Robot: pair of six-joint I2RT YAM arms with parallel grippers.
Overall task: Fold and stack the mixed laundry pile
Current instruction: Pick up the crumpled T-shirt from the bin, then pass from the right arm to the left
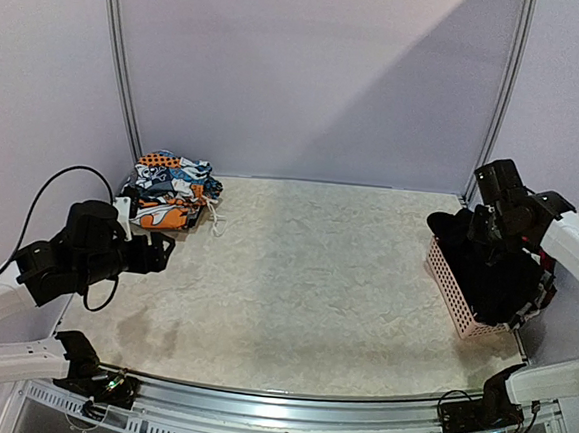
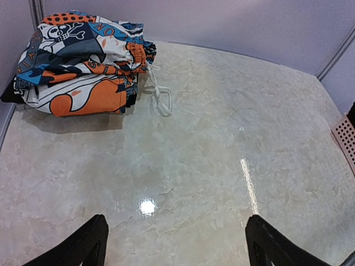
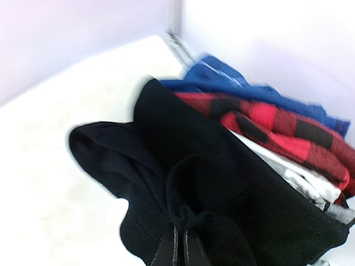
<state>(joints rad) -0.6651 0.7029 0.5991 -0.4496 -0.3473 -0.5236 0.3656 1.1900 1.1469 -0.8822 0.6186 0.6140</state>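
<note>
Tabletop [image 1: 315, 279], pale and marbled, spreads between my two arms. At its right edge the pink perforated basket [image 1: 451, 286] holds the unsorted laundry. A large black garment [image 3: 222, 183] is heaped on top and spills over the rim toward the table. Beneath it lie a red-and-black plaid piece [image 3: 277, 124], a blue piece [image 3: 233, 83] and some white-grey cloth. My right pincer [image 3: 178, 249] is squeezed together on a bunched fold of that black garment. At the far left corner sits the folded stack of orange-blue-white printed garments [image 2: 83, 61], with a white drawstring [image 2: 158, 94] trailing onto the table. My left pincer [image 2: 176, 244] hovers near that stack, above the bare surface, with its fingers spread wide apart.
</note>
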